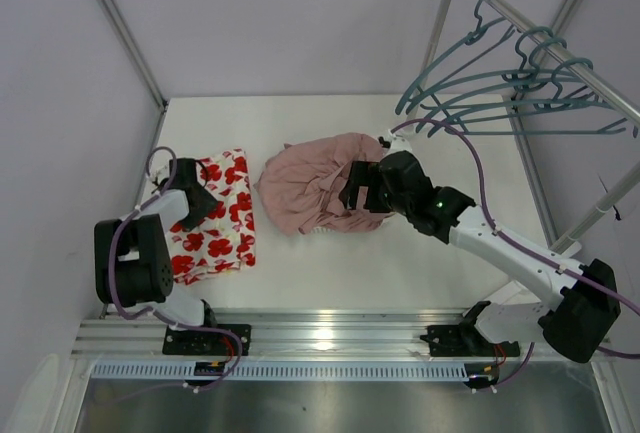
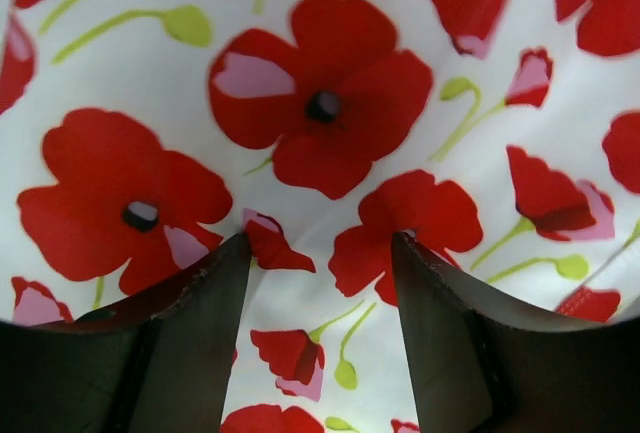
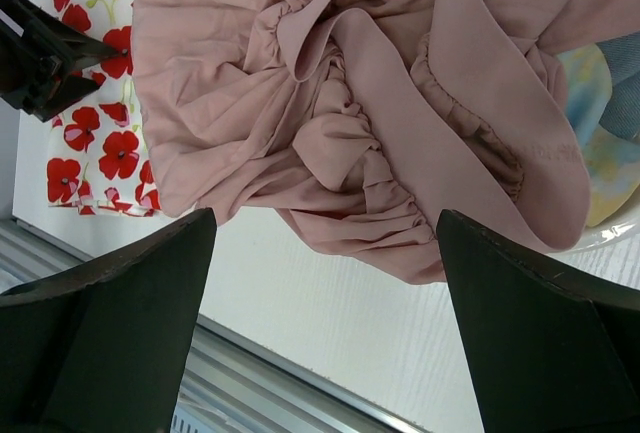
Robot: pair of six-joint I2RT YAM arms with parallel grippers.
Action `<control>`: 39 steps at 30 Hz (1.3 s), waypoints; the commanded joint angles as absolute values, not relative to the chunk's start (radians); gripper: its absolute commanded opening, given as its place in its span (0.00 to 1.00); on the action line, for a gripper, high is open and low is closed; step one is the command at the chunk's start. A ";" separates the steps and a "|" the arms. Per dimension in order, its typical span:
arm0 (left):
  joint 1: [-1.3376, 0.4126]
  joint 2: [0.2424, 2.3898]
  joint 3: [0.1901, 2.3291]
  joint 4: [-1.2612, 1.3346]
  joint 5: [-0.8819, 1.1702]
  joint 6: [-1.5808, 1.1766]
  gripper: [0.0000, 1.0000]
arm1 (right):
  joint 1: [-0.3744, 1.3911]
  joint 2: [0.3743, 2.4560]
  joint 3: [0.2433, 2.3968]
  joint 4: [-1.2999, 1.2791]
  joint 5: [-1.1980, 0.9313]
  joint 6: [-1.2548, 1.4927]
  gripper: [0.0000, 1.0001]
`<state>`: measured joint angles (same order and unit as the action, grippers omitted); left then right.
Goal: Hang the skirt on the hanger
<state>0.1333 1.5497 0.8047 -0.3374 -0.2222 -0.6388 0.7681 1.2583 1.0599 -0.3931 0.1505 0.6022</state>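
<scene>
The skirt (image 1: 218, 218), white with red poppies, lies flat on the table at the left. It fills the left wrist view (image 2: 320, 123) and shows at the top left of the right wrist view (image 3: 95, 103). My left gripper (image 1: 195, 196) is open just above the skirt, its fingertips (image 2: 240, 253) apart with cloth showing between them. Several teal-grey hangers (image 1: 510, 88) hang on a rail at the back right. My right gripper (image 1: 362, 189) is open and empty over the plain pink garment (image 1: 320, 188), its fingers (image 3: 150, 283) wide apart.
The pink garment (image 3: 350, 103) is bunched in the table's middle, with a pale patterned cloth (image 3: 600, 143) under its right side. A metal rail (image 1: 320, 333) runs along the table's near edge. The clothes rack (image 1: 560, 48) stands at the back right.
</scene>
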 commanded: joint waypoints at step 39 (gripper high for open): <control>-0.283 1.135 1.037 -0.460 0.146 -0.336 0.72 | 0.801 1.097 1.025 -0.540 0.296 0.689 0.99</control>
<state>-0.1993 1.0725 1.0378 -0.4370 0.0818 -0.3824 0.8013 1.1534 1.0824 -0.4675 0.2085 0.6071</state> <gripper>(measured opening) 0.725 0.992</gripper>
